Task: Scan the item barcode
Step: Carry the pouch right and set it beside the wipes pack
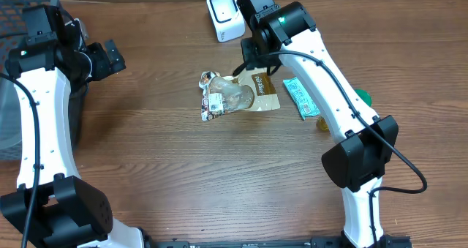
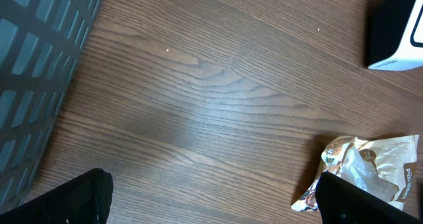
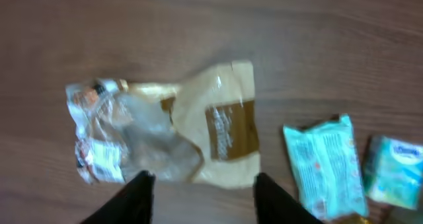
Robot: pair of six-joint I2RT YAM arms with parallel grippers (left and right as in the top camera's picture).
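Our right hand (image 3: 201, 184) hangs spread, pinching nothing, well above the snack pouch (image 3: 192, 125). The pouch lies flat on the surface (image 1: 168, 167), its long axis along the line from finger to finger. The scanner (image 1: 225, 15) stands beyond it. Our left hand (image 1: 108, 58), spread wide, is well apart; the right is nearer.

Well below the right fingers (image 3: 137, 197), the snack bag (image 3: 198, 121) is blurred; its label print cannot be read.
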